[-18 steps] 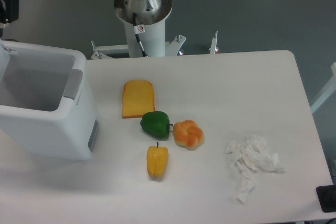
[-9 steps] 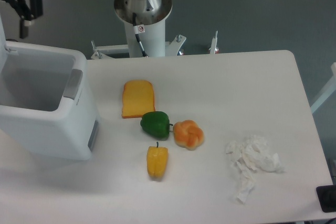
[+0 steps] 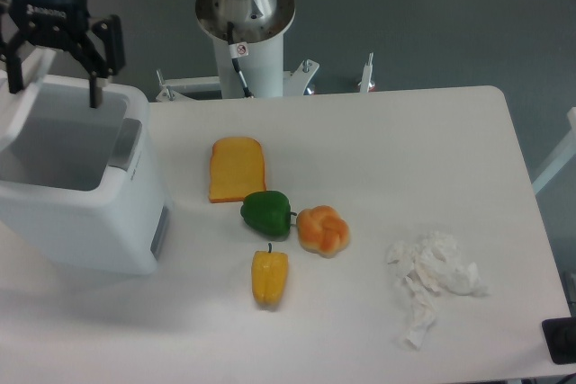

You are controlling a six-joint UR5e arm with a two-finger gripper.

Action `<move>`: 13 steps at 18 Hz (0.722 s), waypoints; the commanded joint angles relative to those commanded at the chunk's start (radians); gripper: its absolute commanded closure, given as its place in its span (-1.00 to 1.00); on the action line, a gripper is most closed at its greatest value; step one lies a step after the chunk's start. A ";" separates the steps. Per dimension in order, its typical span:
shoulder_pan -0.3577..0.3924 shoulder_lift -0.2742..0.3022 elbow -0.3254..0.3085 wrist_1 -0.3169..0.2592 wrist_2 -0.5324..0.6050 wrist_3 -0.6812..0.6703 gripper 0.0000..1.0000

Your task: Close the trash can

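The trash can (image 3: 99, 222) is a large white boxy bin at the table's left edge, with a grey strip on its right rim and a grey side panel. Its top is open and the hollow inside shows. Its white lid (image 3: 22, 87) stands raised at the far left, partly cut off by the frame edge. My gripper (image 3: 52, 87) hangs over the bin's back rim with its two black fingers (image 3: 94, 78) spread wide apart and the raised lid's edge between them. The left finger is next to the raised lid.
A yellow bread slice (image 3: 238, 168), a green pepper (image 3: 266, 213), an orange bun (image 3: 323, 230) and a yellow pepper (image 3: 269, 277) lie mid-table. Crumpled white paper (image 3: 432, 281) lies at the right. The robot base (image 3: 245, 20) stands behind the table.
My gripper has moved right and down from the top left corner to above the bin's back rim. The lid's edge now shows leaning inward between the fingers.
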 joint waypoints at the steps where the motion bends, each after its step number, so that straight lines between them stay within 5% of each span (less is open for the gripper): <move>1: 0.002 0.002 -0.017 0.002 0.000 0.002 -1.00; 13: 0.051 -0.002 -0.088 -0.005 0.011 0.072 -1.00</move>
